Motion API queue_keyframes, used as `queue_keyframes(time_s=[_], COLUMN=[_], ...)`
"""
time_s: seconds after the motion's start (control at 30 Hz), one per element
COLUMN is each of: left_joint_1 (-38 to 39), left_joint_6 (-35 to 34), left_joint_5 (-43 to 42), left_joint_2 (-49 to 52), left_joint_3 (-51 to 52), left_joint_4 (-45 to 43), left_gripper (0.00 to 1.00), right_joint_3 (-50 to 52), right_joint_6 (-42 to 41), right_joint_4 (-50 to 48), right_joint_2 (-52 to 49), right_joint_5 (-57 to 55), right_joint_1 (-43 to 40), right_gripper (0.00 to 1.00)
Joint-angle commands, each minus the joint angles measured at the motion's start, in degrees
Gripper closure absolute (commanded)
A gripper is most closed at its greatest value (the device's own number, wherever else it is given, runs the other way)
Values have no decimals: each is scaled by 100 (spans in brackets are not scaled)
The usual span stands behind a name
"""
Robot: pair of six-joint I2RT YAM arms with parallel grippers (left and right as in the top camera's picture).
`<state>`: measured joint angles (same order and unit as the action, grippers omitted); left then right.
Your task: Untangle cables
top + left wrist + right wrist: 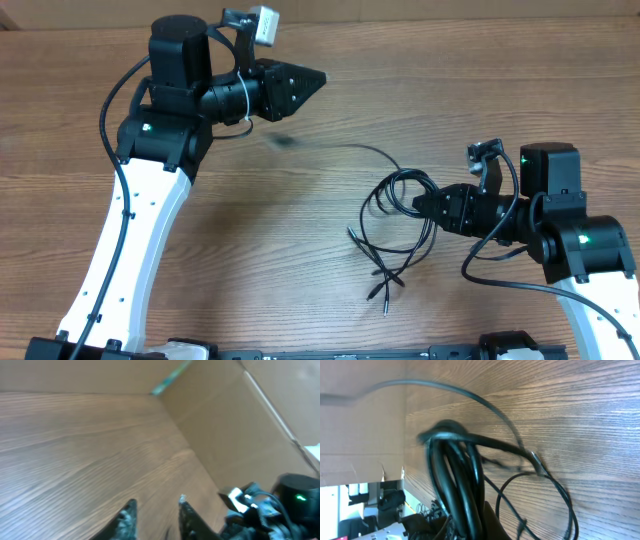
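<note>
The cables [395, 235] are thin black cords hanging in loose loops above the table's centre right, with small plug ends [378, 290] toward the front. My right gripper [418, 202] is shut on the right side of the bundle. In the right wrist view the cords [455, 460] run thickly down between its fingers [492, 522]. One strand [365, 150] arcs up-left from the bundle to a blurred end [283, 140]. My left gripper [318, 77] is raised at the back left, away from the cords. Its fingertips [131, 507] stand apart with only bare wood between them.
A brown cardboard wall [450, 10] runs along the table's far edge and shows close ahead in the left wrist view [240, 435]. The right arm's black body [580, 240] with a green light stands at the right edge.
</note>
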<state>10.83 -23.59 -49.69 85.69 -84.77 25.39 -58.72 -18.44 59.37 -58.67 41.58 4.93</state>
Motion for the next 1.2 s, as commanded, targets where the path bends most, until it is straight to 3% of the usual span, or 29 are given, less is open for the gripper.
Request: queue_keyframes(time_s=[0.0,0.13,0.3,0.47,0.63,0.8,0.97,1.17], left_joint_1=[-31,33,439,942,1425,1556,1556,1556], left_joint_6=[315,966,3008,4035,4439,4413,4365,4068], left_joint_5=[708,367,-286,-289,-39,396,597,1128], left_joint_2=[13,11,11,11,11,13,13,13], left_joint_3=[-79,-79,-79,-79,-79,-79,-79,-79], left_joint_4=[531,1071,1897,2396,2485,2492,2511,2514], left_gripper=[39,34,42,48,51,48,57,56], right_joint_3=[-55,-55,-55,-55,-55,-55,-55,-55], right_joint_6=[197,-153,-964,-1633,-1976,-1978,-1961,-1902], right_joint_4=[-138,-367,-793,-1102,-1158,-1325,-1497,-1497], right_joint_2=[4,4,4,4,4,4,4,4], right_joint_5=[308,350,356,372,629,1263,1510,1513], right_joint_1=[22,22,22,22,22,22,22,22], right_gripper=[96,96,96,96,96,96,96,96])
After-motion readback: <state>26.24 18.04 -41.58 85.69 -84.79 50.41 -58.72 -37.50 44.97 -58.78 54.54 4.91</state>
